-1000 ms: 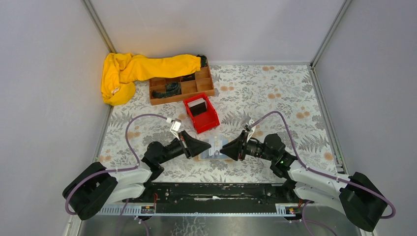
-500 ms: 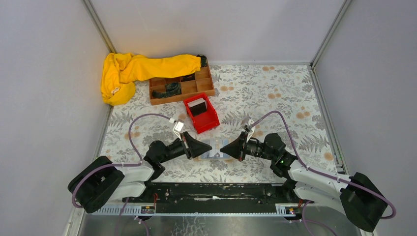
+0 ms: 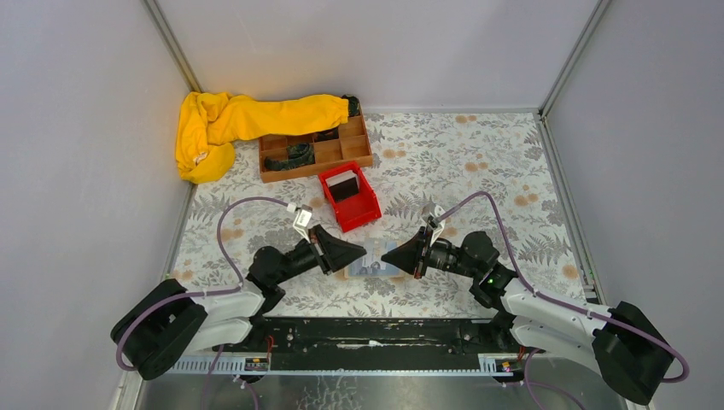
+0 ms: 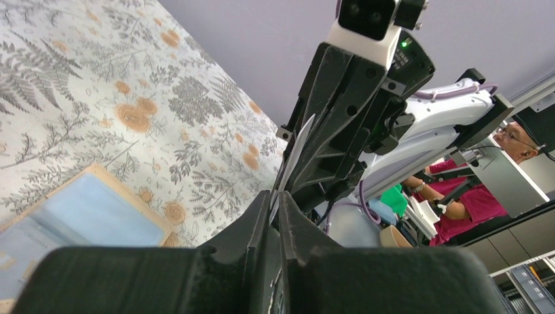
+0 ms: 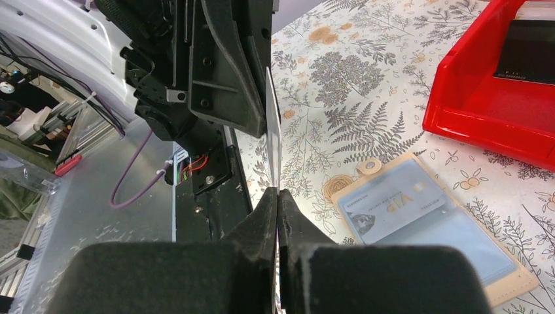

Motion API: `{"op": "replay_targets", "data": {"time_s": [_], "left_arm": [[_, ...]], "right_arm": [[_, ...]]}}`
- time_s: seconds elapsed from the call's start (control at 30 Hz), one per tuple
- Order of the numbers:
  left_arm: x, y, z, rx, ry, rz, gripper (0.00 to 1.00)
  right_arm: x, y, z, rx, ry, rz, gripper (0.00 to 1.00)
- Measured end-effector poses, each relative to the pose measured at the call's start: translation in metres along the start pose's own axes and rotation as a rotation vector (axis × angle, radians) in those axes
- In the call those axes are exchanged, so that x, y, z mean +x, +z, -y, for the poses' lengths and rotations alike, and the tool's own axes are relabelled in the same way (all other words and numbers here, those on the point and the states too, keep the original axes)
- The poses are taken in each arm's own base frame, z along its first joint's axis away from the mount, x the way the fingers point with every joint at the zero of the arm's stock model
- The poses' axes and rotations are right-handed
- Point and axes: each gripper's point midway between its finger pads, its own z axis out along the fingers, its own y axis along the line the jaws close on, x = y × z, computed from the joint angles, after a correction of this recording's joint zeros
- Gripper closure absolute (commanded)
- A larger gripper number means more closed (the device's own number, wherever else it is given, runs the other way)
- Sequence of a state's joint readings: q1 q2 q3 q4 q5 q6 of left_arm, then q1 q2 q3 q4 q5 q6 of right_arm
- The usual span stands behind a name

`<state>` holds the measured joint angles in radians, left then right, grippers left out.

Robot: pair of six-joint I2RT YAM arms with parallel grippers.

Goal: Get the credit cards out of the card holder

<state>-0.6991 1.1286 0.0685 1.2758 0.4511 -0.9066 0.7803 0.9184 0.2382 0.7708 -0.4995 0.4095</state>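
A thin, stiff whitish card stands on edge between the arms, its long axis running from one to the other. The right gripper is clamped on one end; the left gripper sits narrowly around the other, and I can't tell whether it grips. Below, the soft slate-blue, tan-edged card holder lies flat on floral cloth.

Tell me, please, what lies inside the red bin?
A dark card lies in the red bin, a whitish one showing beyond it; anything beneath them is covered.
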Motion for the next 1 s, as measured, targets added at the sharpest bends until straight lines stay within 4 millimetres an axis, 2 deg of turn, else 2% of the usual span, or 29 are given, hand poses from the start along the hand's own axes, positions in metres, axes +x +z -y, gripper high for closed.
{"op": "replay_targets", "data": {"time_s": [0.17, 0.4, 0.6, 1.0], "left_arm": [[-0.011, 0.000, 0.007, 0.017, 0.020, 0.046, 0.78], [-0.015, 0.001, 0.009, 0.023, 0.027, 0.064, 0.84], [-0.014, 0.002, 0.007, 0.024, 0.023, 0.062, 0.67], [-0.012, -0.002, 0.010, 0.039, 0.027, 0.068, 0.60]], "right_arm": [[-0.001, 0.000, -0.001, -0.002, 0.005, 0.005, 1.00], [0.000, 0.000, -0.001, -0.001, 0.013, 0.002, 1.00], [0.002, 0.001, 0.001, 0.003, 0.018, -0.005, 1.00], [0.000, 0.003, 0.002, 0.005, 0.018, -0.007, 1.00]]}}
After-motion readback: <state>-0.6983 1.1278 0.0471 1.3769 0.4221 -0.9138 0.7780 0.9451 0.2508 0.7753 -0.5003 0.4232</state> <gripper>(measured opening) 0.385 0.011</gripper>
